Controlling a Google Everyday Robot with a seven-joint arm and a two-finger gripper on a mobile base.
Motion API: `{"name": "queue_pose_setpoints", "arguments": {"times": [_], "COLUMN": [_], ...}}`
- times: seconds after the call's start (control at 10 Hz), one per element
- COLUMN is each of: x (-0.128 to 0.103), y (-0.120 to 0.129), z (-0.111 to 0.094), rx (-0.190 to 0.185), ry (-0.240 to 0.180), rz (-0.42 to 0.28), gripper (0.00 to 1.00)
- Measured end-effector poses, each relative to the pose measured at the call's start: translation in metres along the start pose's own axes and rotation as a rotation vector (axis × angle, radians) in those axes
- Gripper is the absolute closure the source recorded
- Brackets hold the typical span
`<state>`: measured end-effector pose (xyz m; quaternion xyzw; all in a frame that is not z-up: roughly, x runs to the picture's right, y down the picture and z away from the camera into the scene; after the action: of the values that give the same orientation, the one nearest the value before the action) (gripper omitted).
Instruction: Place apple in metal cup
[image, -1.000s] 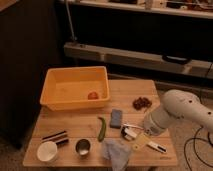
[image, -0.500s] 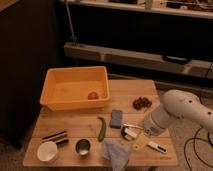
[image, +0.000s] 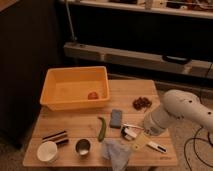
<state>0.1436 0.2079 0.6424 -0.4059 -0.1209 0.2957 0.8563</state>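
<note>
Apple (image: 93, 95) lies inside the orange tub (image: 60, 102), close to its front right wall. It is well apart from the end effector (image: 130, 133), beyond it and to its left as pictured. Metal cup (image: 82, 147) stands upright near the front edge of the worktop (image: 135, 90), left of the end effector, with a crumpled cloth (image: 116, 153) between the two. The end effector hangs well above the front right part of the worktop, released and carrying nothing.

Risks, as judged:
- The tub wall stands between end effector and apple, so a low approach could strike the rim or shove the tub.
- The apple sits near that wall, which leaves little room for one finger, and being round it may roll away.
- The cup looks barely wider than the fruit, so an off-centre release could tip it or drop the apple beside it.
- The white cup (image: 47, 151), just beside the metal one, invites a wrong placement.

Also noted: a green pod (image: 102, 128) and a grey pad (image: 116, 118) lie just left of the end effector, on the way to the tub. Grapes (image: 142, 103) lie just beyond it.
</note>
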Motion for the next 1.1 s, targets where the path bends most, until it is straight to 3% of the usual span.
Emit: {"name": "queue_pose_setpoints", "arguments": {"times": [0.4,0.5,0.7,1.1], "x": [-0.002,-0.012,-0.051,-0.159], "y": [-0.002,-0.008,-0.029,-0.069], "z": [-0.002,-0.007,-0.016,-0.030], "rx": [0.005,0.020,0.055,0.116], "ry": [-0.002,-0.003,-0.002,-0.027], "rz": [-0.001,-0.014,-0.049,-0.116], "gripper": [0.20,0.20,0.20,0.20]}}
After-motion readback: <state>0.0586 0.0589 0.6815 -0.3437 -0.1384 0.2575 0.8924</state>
